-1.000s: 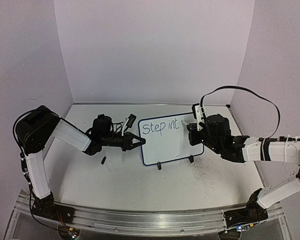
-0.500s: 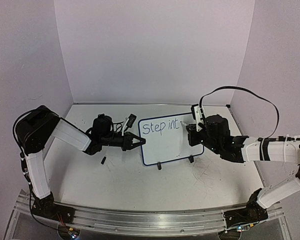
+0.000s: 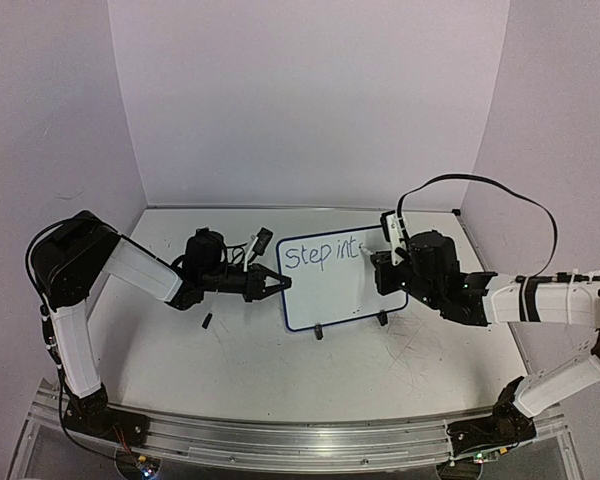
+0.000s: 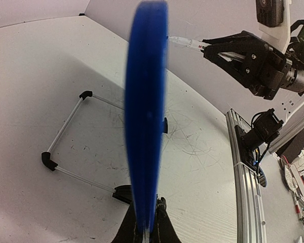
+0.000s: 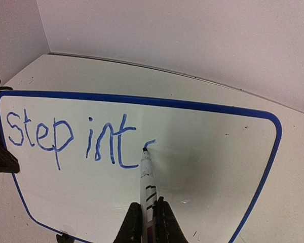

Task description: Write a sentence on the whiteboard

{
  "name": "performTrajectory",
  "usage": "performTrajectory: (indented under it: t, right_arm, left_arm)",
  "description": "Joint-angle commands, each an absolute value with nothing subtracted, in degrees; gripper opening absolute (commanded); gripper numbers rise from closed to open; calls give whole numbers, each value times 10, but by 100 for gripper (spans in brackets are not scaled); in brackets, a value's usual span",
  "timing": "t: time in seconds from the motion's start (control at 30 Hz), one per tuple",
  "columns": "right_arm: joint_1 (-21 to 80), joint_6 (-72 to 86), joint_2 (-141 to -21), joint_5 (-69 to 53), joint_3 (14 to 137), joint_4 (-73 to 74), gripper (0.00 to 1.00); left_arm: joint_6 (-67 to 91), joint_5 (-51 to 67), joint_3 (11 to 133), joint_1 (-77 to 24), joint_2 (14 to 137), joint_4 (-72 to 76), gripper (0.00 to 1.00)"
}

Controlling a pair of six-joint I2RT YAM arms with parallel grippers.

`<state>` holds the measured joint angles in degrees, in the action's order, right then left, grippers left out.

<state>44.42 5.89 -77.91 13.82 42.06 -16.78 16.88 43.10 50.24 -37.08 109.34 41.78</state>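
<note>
Table [image 3: 230,370]: white, scuffed; arm bases at near edge, partly cut off from my view.
Black bit [image 3: 207,321]: small, lying left of centre near the L arm; too small for me to ID.
Whiteboard [image 3: 340,290]: mid-table, leaning back on wire stand [image 4: 49,160]; L wrist cam gives me only a blurred blue band, edge-on, face hidden.
L gripper [image 3: 278,283]: jaws pressed onto the board's left edge, pinching the frame; fingers mostly cut off in wrist view.
R gripper [image 5: 144,210]: jaws pinching marker [image 5: 147,177], tip touching board face.
Sentence [image 5: 66,139]: reads "Step int" + short curl at marker tip, along board's top edge; from above, its end shows just left of R gripper.
</note>
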Motion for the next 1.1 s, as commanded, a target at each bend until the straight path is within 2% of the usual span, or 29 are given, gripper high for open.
performTrajectory:
  t: [0.0, 1.07]
  right_arm:
    - [448, 67, -774, 136, 414, -163, 0]
    - [448, 78, -761, 208, 405, -156, 0]
  left_arm:
    - [146, 396, 504, -365, 1093, 354, 0]
    - [146, 395, 500, -365, 1089, 352, 0]
